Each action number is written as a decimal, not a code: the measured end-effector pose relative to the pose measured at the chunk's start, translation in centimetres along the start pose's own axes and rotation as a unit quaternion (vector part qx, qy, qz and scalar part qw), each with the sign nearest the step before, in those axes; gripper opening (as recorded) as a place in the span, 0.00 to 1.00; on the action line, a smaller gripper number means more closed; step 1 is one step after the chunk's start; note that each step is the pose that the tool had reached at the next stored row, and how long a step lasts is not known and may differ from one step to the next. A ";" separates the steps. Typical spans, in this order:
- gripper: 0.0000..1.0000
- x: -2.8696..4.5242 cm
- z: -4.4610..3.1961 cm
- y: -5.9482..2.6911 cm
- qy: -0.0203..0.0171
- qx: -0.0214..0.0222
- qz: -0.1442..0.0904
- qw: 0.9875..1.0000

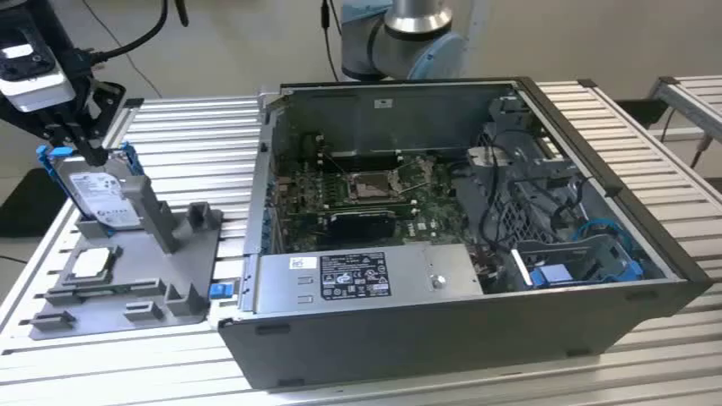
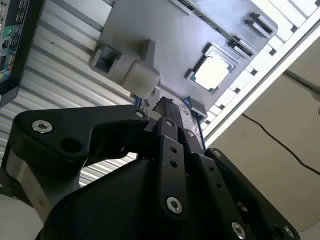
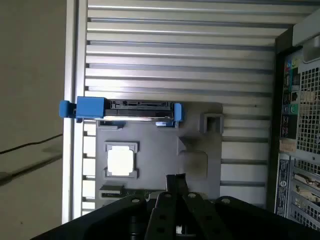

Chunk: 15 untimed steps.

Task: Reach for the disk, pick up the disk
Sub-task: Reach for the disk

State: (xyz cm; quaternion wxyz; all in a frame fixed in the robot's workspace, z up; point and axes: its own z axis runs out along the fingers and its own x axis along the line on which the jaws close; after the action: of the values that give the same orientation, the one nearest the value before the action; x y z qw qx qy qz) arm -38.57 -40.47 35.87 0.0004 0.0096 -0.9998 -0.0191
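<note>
1. In the exterior view, you are seeing the gripper (image 1: 88, 155) hanging at the top edge of the disk (image 1: 104, 201). The disk is standing on edge in the grey fixture (image 1: 169, 279), at the exterior view's left of the open computer case (image 1: 451, 254). The disk is standing just to one side of the tool's tip, but you cannot tell whether they are touching or apart. A fixture post (image 1: 152, 216) is standing just beside the disk, and the square chip (image 1: 90, 264) is lying near.
2. In the second wrist view, the gripper (image 2: 162, 106) is covering the disk, with blue bracket ends peeking out on either side. The tool is closed.
3. In the first wrist view, you are looking at the disk (image 3: 135, 106) edge-on, with its long axis running between the blue bracket ends. The gripper (image 3: 175, 179) is pointing toward it.
</note>
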 end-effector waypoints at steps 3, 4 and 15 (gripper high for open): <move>0.00 0.00 0.00 0.00 0.000 0.000 0.000 1.000; 0.00 0.00 0.00 0.00 0.000 0.000 0.000 1.000; 0.00 0.01 0.02 0.26 0.000 0.000 0.000 1.000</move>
State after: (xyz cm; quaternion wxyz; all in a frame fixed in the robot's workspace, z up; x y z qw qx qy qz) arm -38.58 -40.21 35.86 0.0004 0.0095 -0.9998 -0.0192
